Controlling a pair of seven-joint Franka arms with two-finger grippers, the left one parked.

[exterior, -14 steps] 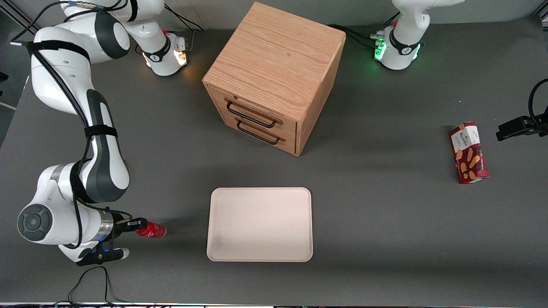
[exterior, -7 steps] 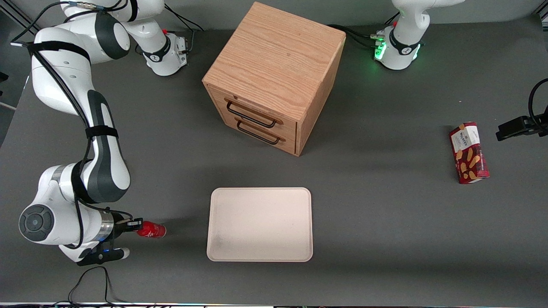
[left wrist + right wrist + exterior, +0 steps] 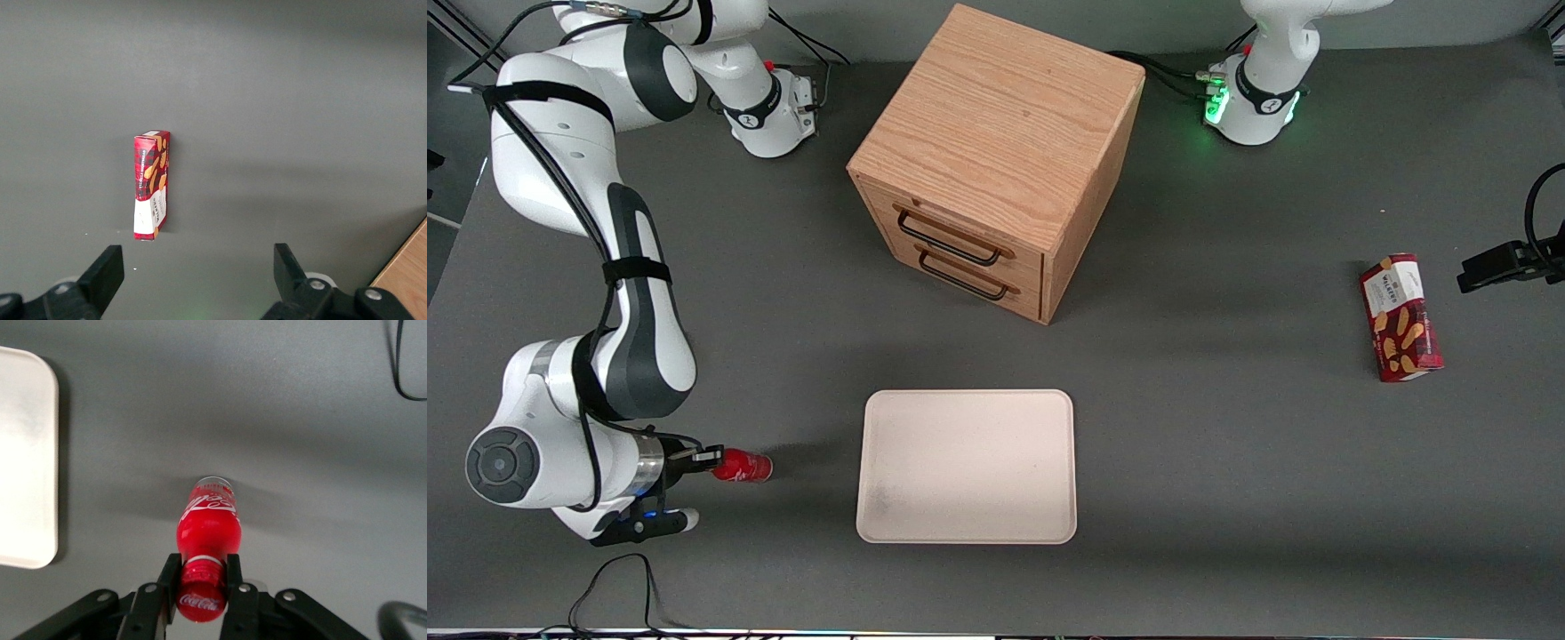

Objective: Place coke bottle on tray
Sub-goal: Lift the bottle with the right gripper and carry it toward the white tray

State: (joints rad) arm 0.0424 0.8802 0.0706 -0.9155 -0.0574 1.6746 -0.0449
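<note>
The coke bottle (image 3: 743,466) is small, glossy and red with white lettering; it also shows in the right wrist view (image 3: 208,523). My right gripper (image 3: 710,460) is shut on its red cap, one finger (image 3: 169,572) on each side of it, midway point (image 3: 202,565). The bottle hangs base down, seemingly just above the grey table, with a shadow under it. The cream-white tray (image 3: 967,466) lies flat beside the bottle, toward the table's middle, a short gap away. Its rounded edge shows in the right wrist view (image 3: 27,453). Nothing lies on the tray.
A wooden two-drawer cabinet (image 3: 996,151) stands farther from the front camera than the tray. A red biscuit box (image 3: 1400,317) lies toward the parked arm's end and shows in the left wrist view (image 3: 152,183). A black cable (image 3: 614,587) loops at the table's near edge by the working arm.
My gripper, open earlier and now shut on the bottle's cap, has shifted slightly away from the front camera with the bottle, apparently rising. The tray has not moved.
</note>
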